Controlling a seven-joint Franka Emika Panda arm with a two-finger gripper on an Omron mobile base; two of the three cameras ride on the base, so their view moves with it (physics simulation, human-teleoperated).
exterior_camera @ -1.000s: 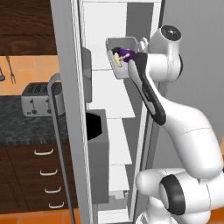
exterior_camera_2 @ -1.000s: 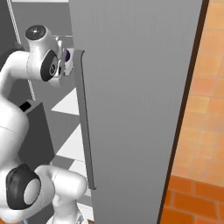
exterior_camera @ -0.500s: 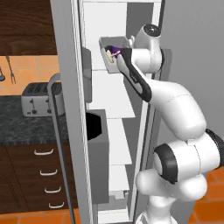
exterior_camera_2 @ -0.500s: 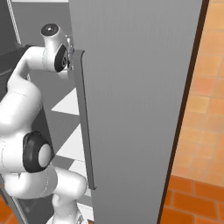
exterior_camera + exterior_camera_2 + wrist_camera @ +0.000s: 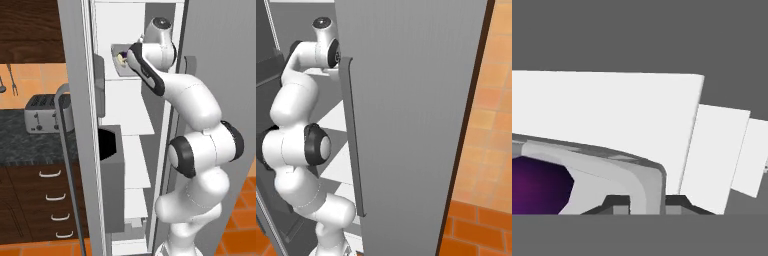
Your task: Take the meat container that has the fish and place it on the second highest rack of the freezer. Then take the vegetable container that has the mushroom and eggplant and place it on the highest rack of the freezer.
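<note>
No labels or writing I can read anywhere here. The gripper (image 5: 639, 202) sits narrow, its tips either side of the tray (image 5: 119, 61) rim; I can't tell if it's actually clamped. The tray with the eggplant (image 5: 537, 186) is up on the top shelf (image 5: 120, 80) inside the freezer (image 5: 127, 150), only partway in. Tight spot: door bins (image 5: 110, 175) left, closed grey door (image 5: 411, 120) right.
</note>
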